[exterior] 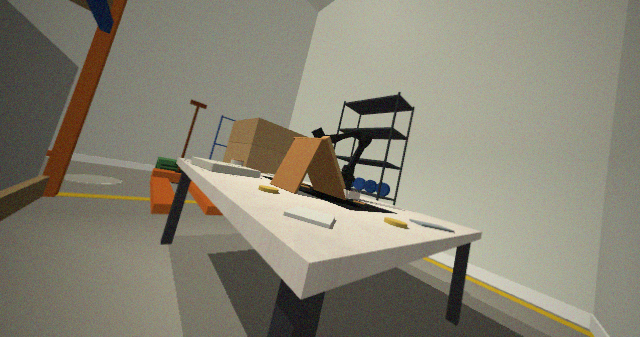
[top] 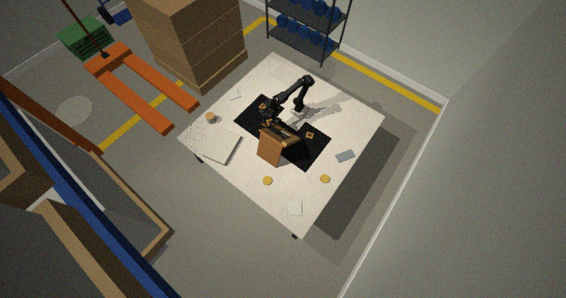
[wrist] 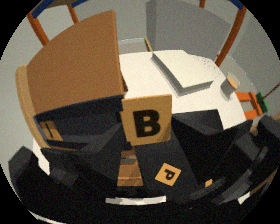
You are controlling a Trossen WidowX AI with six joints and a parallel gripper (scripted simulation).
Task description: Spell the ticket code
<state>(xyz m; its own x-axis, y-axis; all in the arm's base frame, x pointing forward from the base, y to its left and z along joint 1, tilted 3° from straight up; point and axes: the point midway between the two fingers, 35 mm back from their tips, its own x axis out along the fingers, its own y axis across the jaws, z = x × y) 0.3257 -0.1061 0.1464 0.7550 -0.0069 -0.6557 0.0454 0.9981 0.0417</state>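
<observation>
My gripper [top: 270,118] [wrist: 147,123] is shut on an orange letter tile marked B [wrist: 147,120]. It holds the tile over the black mat [top: 248,117] just behind the brown wedge-shaped board [top: 271,149] [exterior: 306,166] [wrist: 74,66]. The board's dark letter rail [top: 281,133] [wrist: 84,125] runs along its sloped face. A second orange tile [wrist: 167,175] [top: 263,106] lies on the mat below the gripper; its letter is P. A third tile [top: 309,135] lies on the mat to the right of the board. I cannot make out the ticket's code.
On the white table [top: 354,112] [exterior: 300,247] lie two yellow discs [top: 267,180] [top: 325,179], a white block [top: 294,208] [exterior: 310,216], a grey card [top: 345,156], a large flat slab [top: 221,145], a small tan cylinder [top: 210,117] and a white card [top: 234,95].
</observation>
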